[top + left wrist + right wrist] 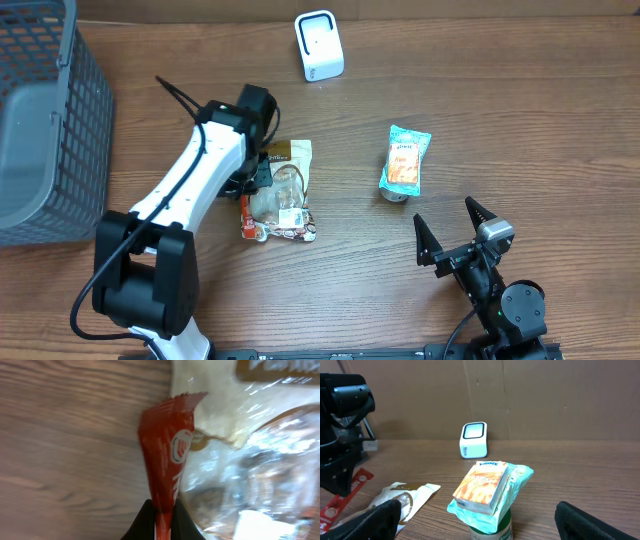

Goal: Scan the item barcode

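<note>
My left gripper (256,182) (162,521) is shut on the edge of a red packet (167,455) (245,215) with a round white logo. The packet is held above the wooden table near a clear and white plastic bag (288,190) (250,460). The white barcode scanner (320,45) (474,440) stands at the back of the table, well away from the left gripper. My right gripper (455,235) (480,525) is open near the front right with nothing between its fingers. It faces a teal packet with an orange box (485,485) (405,162) resting on a green-lidded can.
A grey mesh basket (40,120) fills the far left of the table. The left arm (190,180) reaches diagonally from the front left toward the bag. A brown wall (545,395) rises behind the scanner.
</note>
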